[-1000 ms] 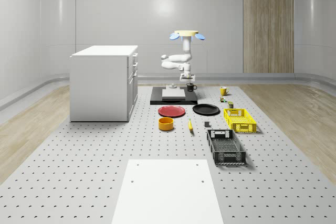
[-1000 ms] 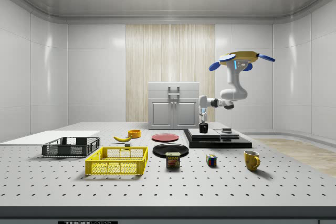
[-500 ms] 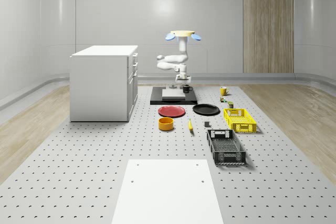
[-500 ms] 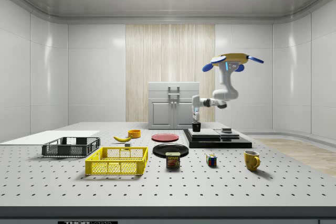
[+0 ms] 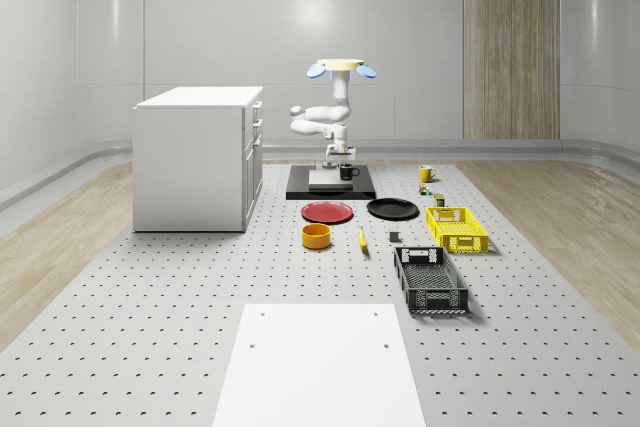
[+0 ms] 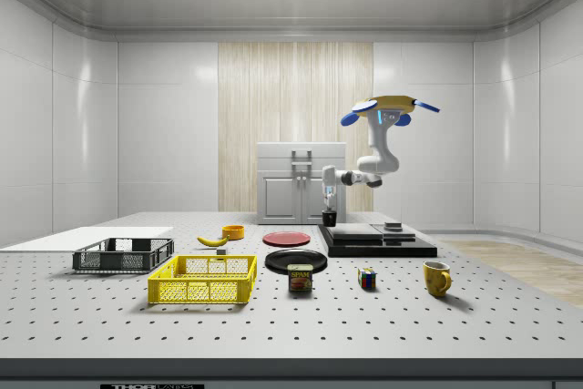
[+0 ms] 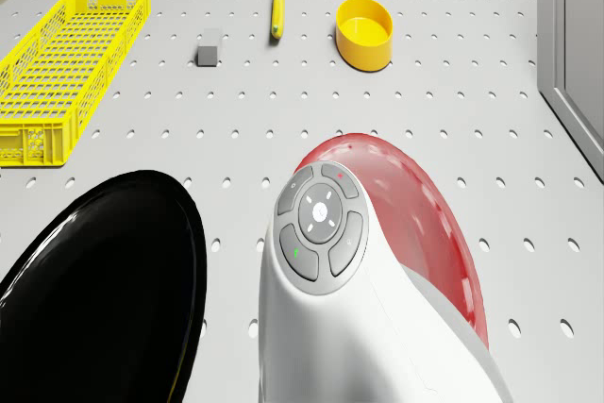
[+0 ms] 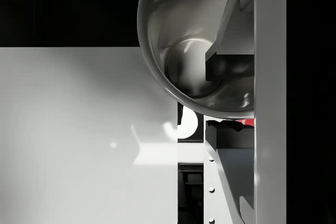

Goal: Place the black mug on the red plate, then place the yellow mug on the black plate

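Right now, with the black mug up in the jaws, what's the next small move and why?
Probably carry on toward the red plate before lowering. The gripper holds the black mug above the near edge of the black platform, the drone hovering over that platform, and the plate lies past the edge on the table, so the mug isn't over it yet.
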